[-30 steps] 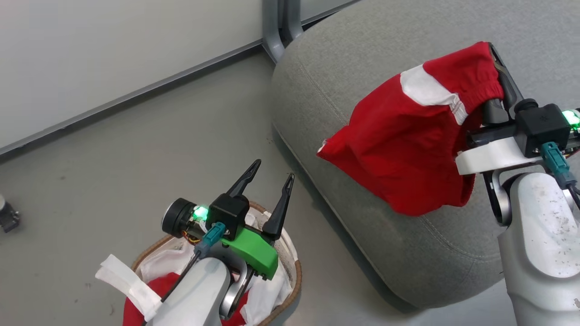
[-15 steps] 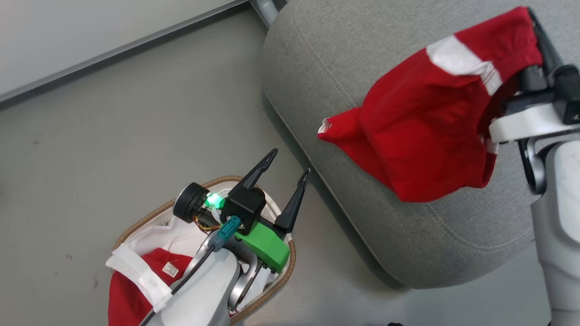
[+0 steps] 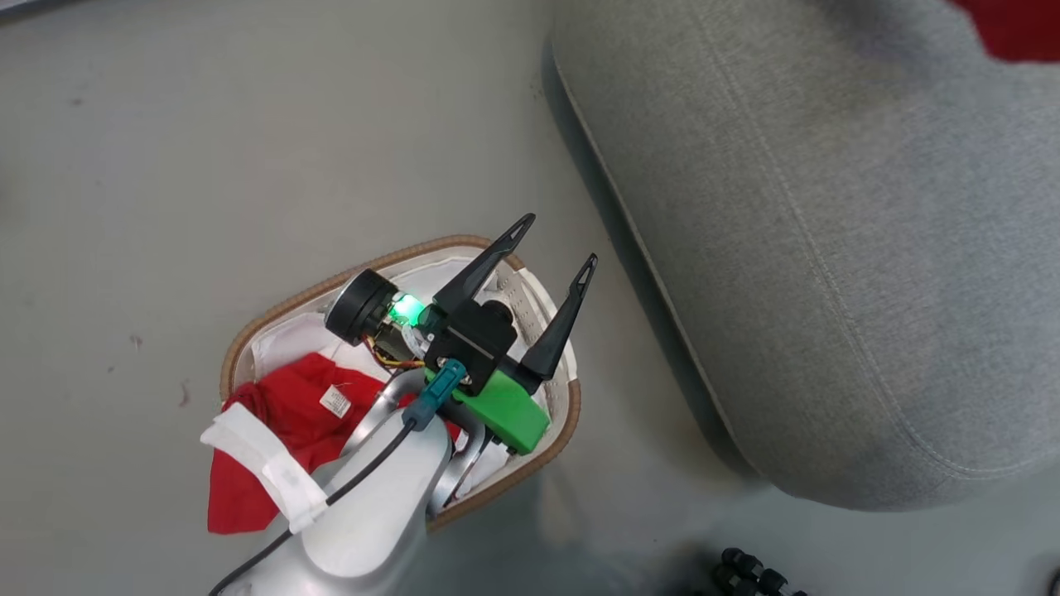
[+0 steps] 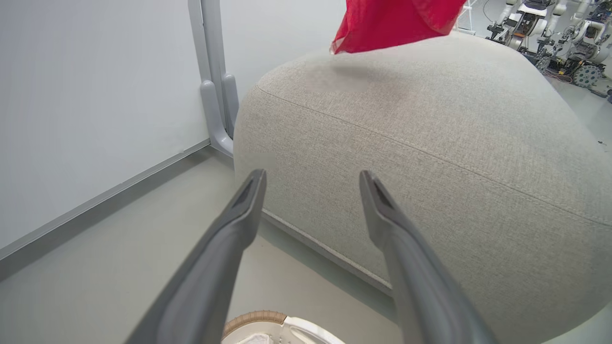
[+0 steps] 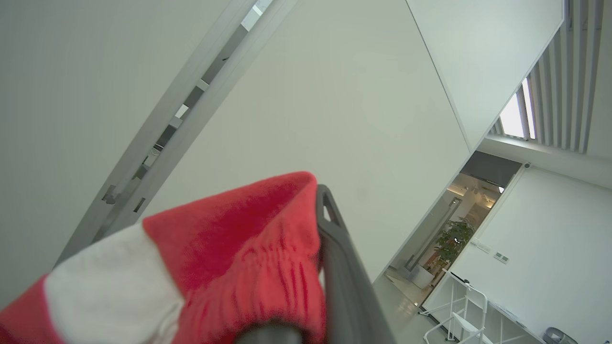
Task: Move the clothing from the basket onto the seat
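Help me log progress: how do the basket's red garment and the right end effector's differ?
The basket garment lies crumpled in the basket, spilling over its rim; the held garment hangs above the seat. Nothing grips the basket garment; the right end effector is shut on the held garment. Both are red with white.

The left gripper (image 3: 557, 240) has two long black tapered fingers (image 3: 484, 269) with cut-out tips, on a black block (image 3: 476, 335) and bright green bracket (image 3: 501, 406). Near them are a round black cap (image 3: 358, 305), green light (image 3: 406, 309), teal plug (image 3: 435, 393), black cable (image 3: 364, 472) and pale grey forearm (image 3: 373, 513).
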